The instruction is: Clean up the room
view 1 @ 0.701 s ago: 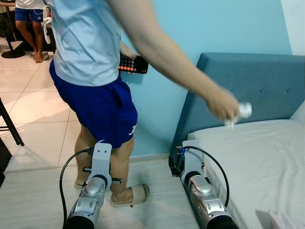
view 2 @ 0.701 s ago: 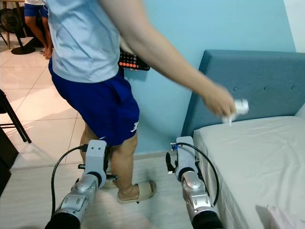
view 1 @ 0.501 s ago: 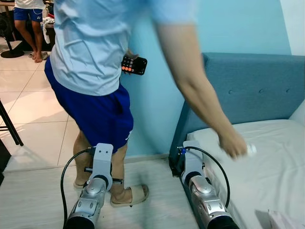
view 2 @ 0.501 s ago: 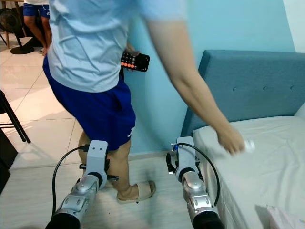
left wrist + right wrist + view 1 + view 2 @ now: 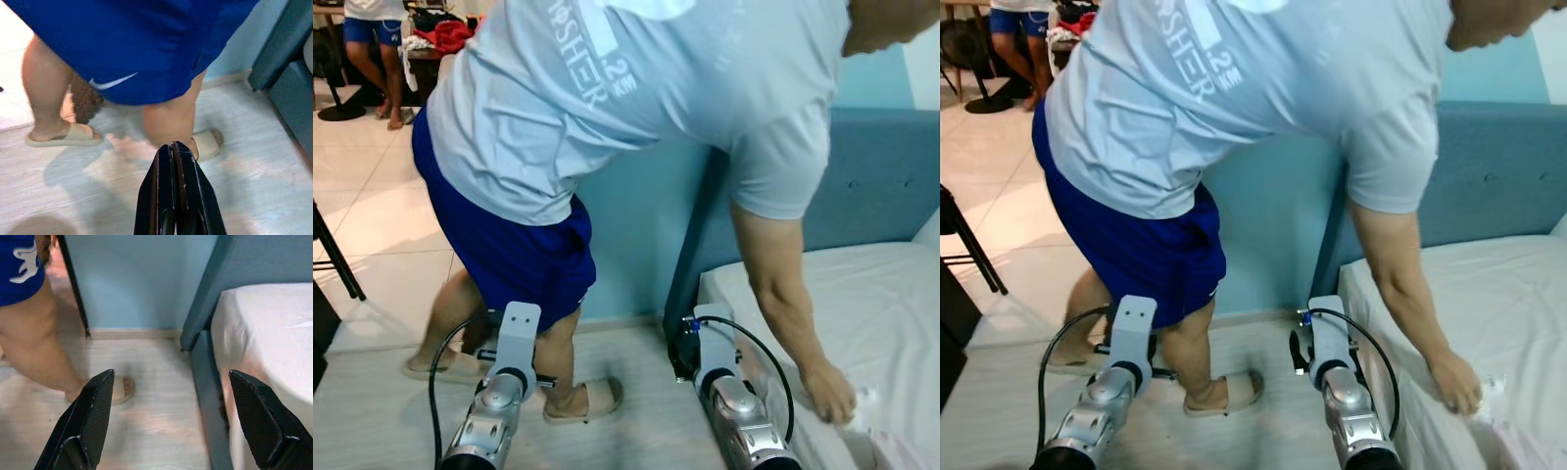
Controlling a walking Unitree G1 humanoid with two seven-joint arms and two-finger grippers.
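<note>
- Right gripper [image 5: 168, 431]: fingers spread wide apart, holding nothing. It hangs low over the pale wood floor [image 5: 146, 382], beside the blue bed frame [image 5: 208, 377].
- Left gripper [image 5: 177, 196]: fingers pressed together, empty, pointing at the floor near the person's legs [image 5: 171, 117].
- Item to clear: a small white crumpled wad [image 5: 1489, 397] lies on the white mattress [image 5: 891, 304], touching the person's hand [image 5: 1456, 384]. What it is made of cannot be told.
- Obstruction: the person [image 5: 607, 117] bends over the bed between both arms and the item; a sandal [image 5: 590, 399] and foot sit on the floor between the two arms.
- Judged step: approach to the wad, not yet begun. Hold both arms low until the hand leaves the mattress.
- Recommended method: use the right arm, as it is nearer the bed and ready to grasp. Raise it above the mattress edge first, then descend onto the wad from above.
- Risk: pinching the sheet with the wad; close on the wad's upper part only.
</note>
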